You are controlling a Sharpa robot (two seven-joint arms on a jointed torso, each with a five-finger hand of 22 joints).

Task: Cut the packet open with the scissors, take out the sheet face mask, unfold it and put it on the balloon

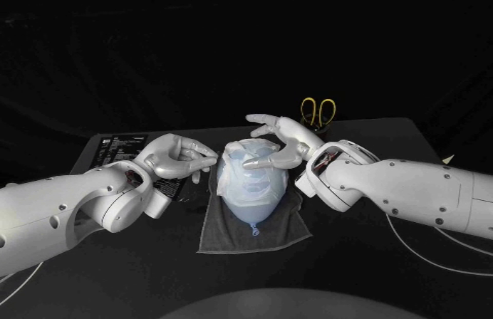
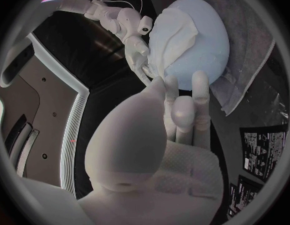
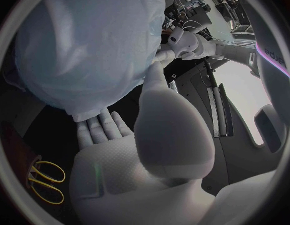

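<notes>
The pale blue balloon (image 1: 253,187) lies on a grey cloth (image 1: 262,230), knot toward me. The white sheet mask (image 1: 244,154) is draped over its far half, and it also covers the balloon (image 2: 204,32) as the mask (image 2: 172,40) in the left wrist view. My left hand (image 1: 181,157) is at the balloon's left side, fingers curled, holding nothing between thumb and fingertip. My right hand (image 1: 281,137) is over the far end, fingers spread, its thumb lying on the mask. The thumb also reaches the mask-covered balloon (image 3: 89,40) from the right hand (image 3: 135,150).
The yellow-handled scissors (image 1: 318,111) stand at the back behind my right hand and show as scissors (image 3: 46,181) in the right wrist view. A black printed packet (image 1: 118,148) lies at the back left, behind my left hand. The cloth's edges lie flat around the balloon.
</notes>
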